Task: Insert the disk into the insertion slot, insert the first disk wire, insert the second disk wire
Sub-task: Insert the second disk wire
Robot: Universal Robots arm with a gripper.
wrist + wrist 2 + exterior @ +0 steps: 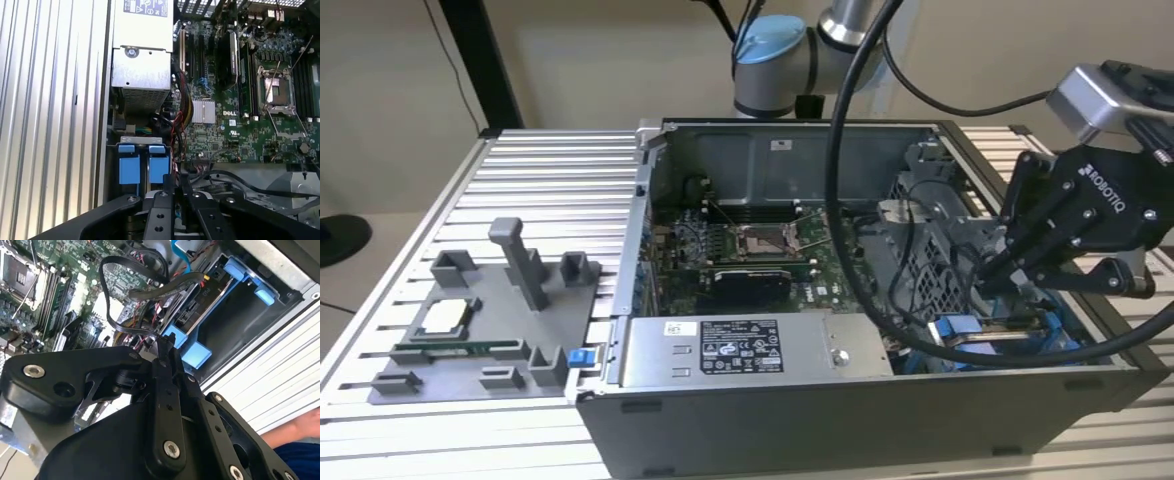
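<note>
My black gripper (991, 268) hangs over the right front corner of the open computer case. In both wrist views its fingers stand pressed together, shut on the end of a black disk wire (112, 320). That wire loops up over the motherboard. The tips (164, 342) are right beside the blue carrier tab (195, 354) of the disk (207, 297), which lies inside the insertion slot (1014, 335). In the first wrist view the gripper (174, 184) sits just next to two blue tabs (130, 169) at the bay's end.
A grey power-supply box (720, 350) fills the case's front, with the motherboard (747, 250) behind it. A grey fixture with small parts (480, 320) lies on the ribbed table at the exterior view's left. The arm's thick black cable (854, 200) hangs in front of and over the case. A person's hand (305, 425) rests beyond the case.
</note>
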